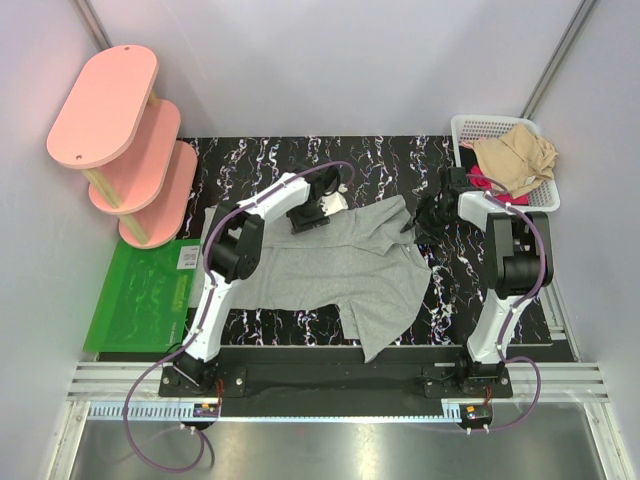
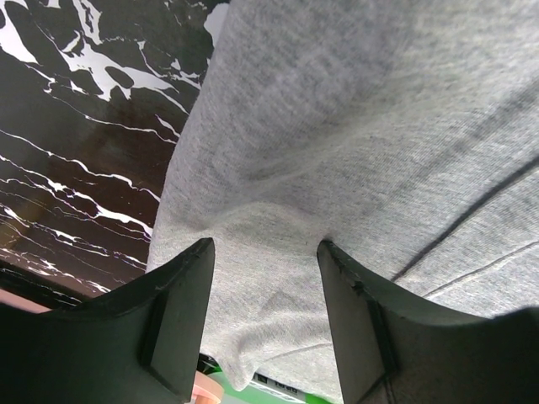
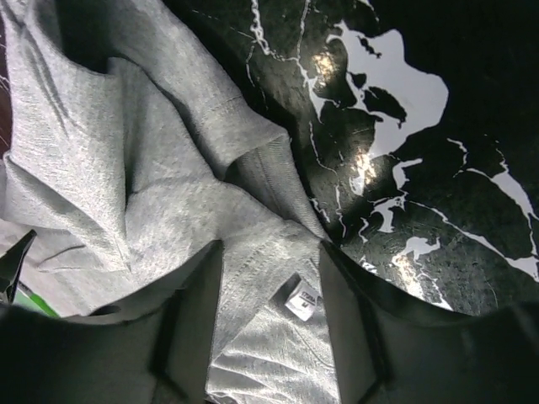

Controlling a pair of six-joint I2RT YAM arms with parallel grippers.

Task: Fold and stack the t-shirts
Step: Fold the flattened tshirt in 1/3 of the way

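One grey t-shirt [image 1: 340, 270] lies on the one black marbled table [image 1: 250, 160]. One white basket [image 1: 470, 125] at the far right holds one tan shirt [image 1: 515, 155] and one red cloth [image 1: 482, 183] — anything beneath is hidden. One green mat [image 1: 140, 290] lies near left, and one pink shelf [image 1: 105, 105] with three tiers stands far left. Two robot arms — left arm [image 1: 225, 260], right arm [image 1: 515, 260] — stand at the near edge.

The top camera looks steeply down from behind the arms [image 1: 225, 250] onto the whole surface [image 1: 250, 160]. Both wrist cameras hang close over the shirt [image 1: 340, 270], facing down past their own fingers [image 2: 177, 311]. All three views share that shirt.
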